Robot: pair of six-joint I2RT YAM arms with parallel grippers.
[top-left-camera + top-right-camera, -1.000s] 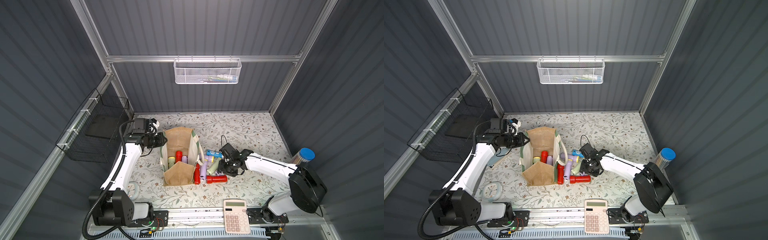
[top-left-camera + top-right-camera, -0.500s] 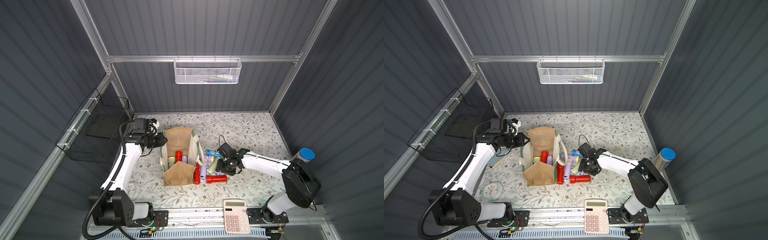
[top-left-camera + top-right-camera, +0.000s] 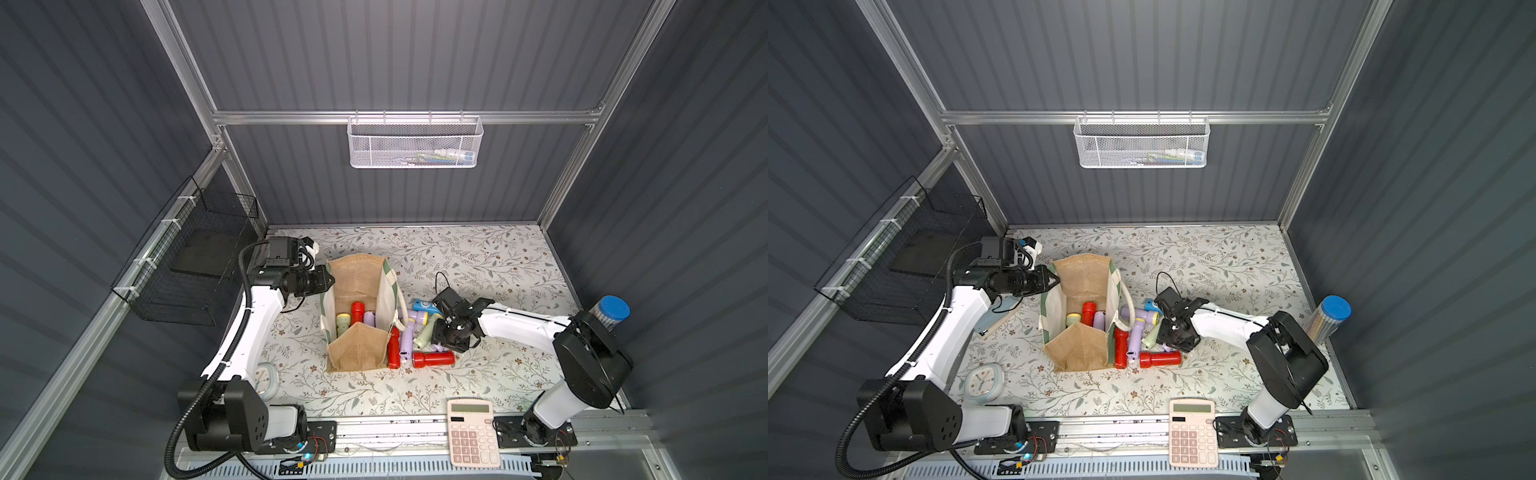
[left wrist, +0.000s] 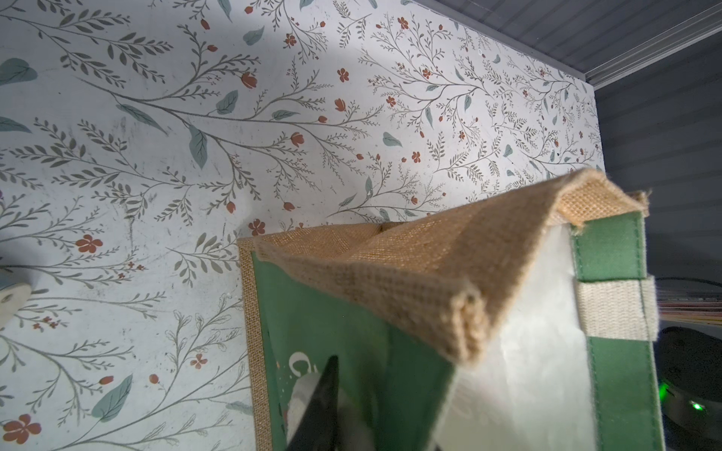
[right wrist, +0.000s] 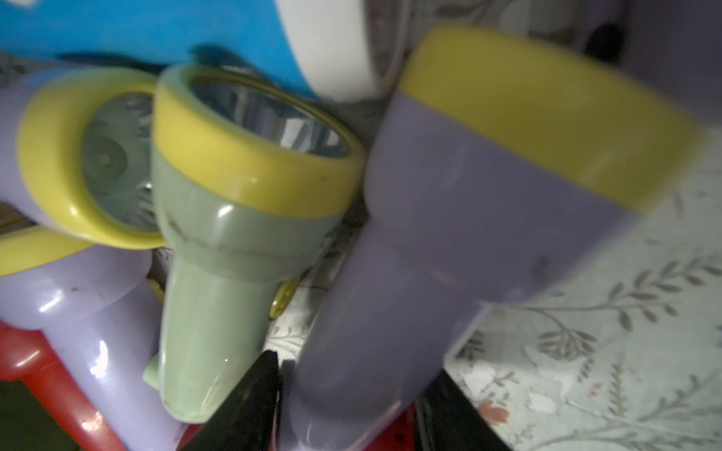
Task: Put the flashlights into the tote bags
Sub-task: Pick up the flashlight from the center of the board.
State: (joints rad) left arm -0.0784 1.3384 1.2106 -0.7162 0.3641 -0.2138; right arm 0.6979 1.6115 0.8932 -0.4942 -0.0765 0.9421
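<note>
The tan jute tote bag with green-and-white sides stands open in both top views. A red, a pale green and a lilac flashlight lie in it. My left gripper is shut on the tote bag's left side panel, one finger on the green cloth. Several flashlights are piled right of the bag: blue, lilac, green, red. My right gripper is closing on a lilac flashlight's handle, low over the pile.
A pink calculator lies at the front edge. A clear pencil tube with a blue lid stands at the right wall. A pale clock lies front left. A black wire basket hangs on the left wall, a white mesh basket on the back wall.
My right arm's elbow has swung inward while its gripper stayed over the pile, sinking a little toward the lilac flashlight. The left arm and the bag have not moved.
</note>
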